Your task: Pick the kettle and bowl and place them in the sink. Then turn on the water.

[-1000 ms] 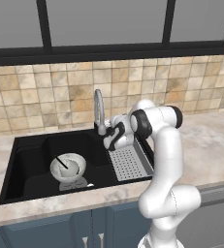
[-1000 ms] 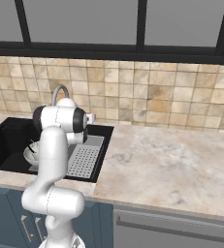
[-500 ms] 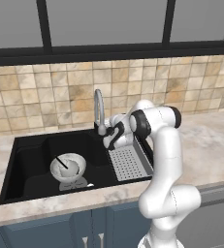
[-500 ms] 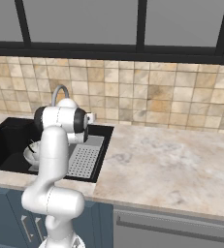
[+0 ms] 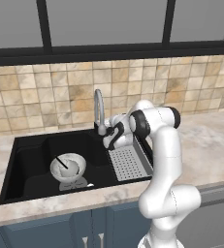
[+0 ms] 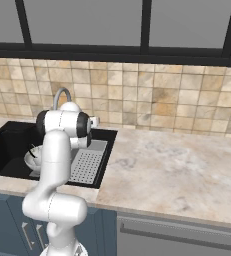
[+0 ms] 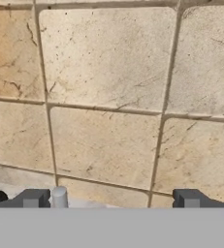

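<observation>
The whitish-grey bowl (image 5: pixel 56 170) stands on the floor of the black sink (image 5: pixel 31 155), left of centre. The small grey kettle (image 5: pixel 71 167) seems to rest inside the bowl, its thin black handle (image 5: pixel 61 161) sticking up. My gripper (image 5: pixel 108 138) hangs open at the back of the sink, close to the foot of the silver gooseneck faucet (image 5: pixel 99 104). In the hand view my gripper (image 7: pixel 111 199) faces the tiled wall, with a small grey cylinder (image 7: pixel 59 196) just inside the left fingertip (image 7: pixel 33 198). No water runs from the faucet. From the right, the arm hides part of the bowl (image 6: pixel 31 158).
A grey perforated drain tray (image 5: pixel 130 162) fills the sink's right end, under my forearm. Marble counter (image 6: pixel 177 165) stretches to the right. The beige tiled wall (image 5: pixel 45 101) and dark window frame rise right behind the faucet (image 6: pixel 62 95).
The hand has crept very slightly toward the faucet. Bowl and kettle have not moved.
</observation>
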Motion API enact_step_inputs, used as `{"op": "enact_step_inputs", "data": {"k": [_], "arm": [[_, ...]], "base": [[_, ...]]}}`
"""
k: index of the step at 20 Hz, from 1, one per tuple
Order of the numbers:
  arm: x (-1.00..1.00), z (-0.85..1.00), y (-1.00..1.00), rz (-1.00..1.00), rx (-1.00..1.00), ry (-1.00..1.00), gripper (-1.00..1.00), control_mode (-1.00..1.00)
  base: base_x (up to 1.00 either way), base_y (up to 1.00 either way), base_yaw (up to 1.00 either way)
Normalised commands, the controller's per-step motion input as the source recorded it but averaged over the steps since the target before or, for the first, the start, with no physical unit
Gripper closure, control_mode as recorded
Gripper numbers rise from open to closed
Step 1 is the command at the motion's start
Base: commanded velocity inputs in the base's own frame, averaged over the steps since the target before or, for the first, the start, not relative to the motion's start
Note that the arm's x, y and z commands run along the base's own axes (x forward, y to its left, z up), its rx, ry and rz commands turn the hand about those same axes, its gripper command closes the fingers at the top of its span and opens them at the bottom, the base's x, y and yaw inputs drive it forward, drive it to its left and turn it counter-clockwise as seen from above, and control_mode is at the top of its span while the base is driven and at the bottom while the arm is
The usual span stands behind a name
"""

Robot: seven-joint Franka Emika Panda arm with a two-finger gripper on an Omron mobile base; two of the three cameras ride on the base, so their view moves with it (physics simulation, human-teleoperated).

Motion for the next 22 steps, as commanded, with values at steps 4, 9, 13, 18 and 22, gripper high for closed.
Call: {"op": "enact_step_inputs", "data": {"k": [4,9,13,18,22], "arm": [[0.0,0.0,0.0,0.0,0.0,0.0,-1.0,-1.0],[0.0,0.0,0.0,0.0,0.01,0.0,-1.0,-1.0],[0.0,-0.08,0.0,0.0,0.0,-0.02,-1.0,-1.0],[0.0,-0.11,0.0,0.0,0.0,-0.03,-1.0,-1.0],[0.03,-0.05,0.0,0.0,0.0,-0.01,-1.0,-1.0]], "base": [[0.0,0.0,0.0],[0.0,0.0,0.0],[0.0,0.0,0.0],[0.0,0.0,0.0],[0.0,0.0,0.0]]}}
